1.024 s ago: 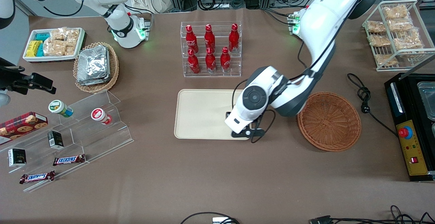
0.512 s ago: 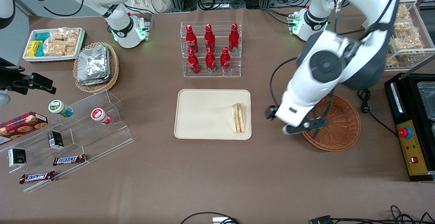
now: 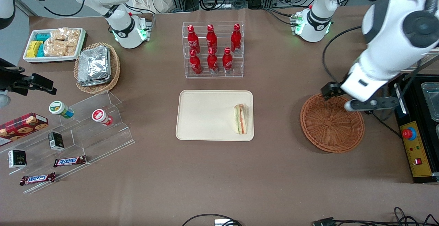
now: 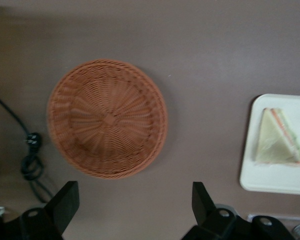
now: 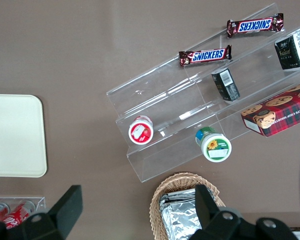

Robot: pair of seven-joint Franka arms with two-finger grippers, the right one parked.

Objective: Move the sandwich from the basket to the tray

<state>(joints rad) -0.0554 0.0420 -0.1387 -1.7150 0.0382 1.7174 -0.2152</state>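
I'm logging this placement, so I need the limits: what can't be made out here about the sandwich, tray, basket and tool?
- Sandwich: its underside contact with the tray is hidden by the sandwich itself, front view.
- Tray: cut off by the frame edge, left wrist view.
- Basket: part of its rim farthest from the front camera is covered by the tool and wrist, front view.
- Tool: its fingers are open, their bases cut off, left wrist view.

My gripper [image 3: 337, 98] hangs spread and empty above the basket's [image 3: 332, 123] rim, at the edge toward my end of the table. The sandwich [image 3: 240, 118] lies on the tray [image 3: 205, 116], at the tray's edge nearest the basket; tray and basket sit apart, side by side
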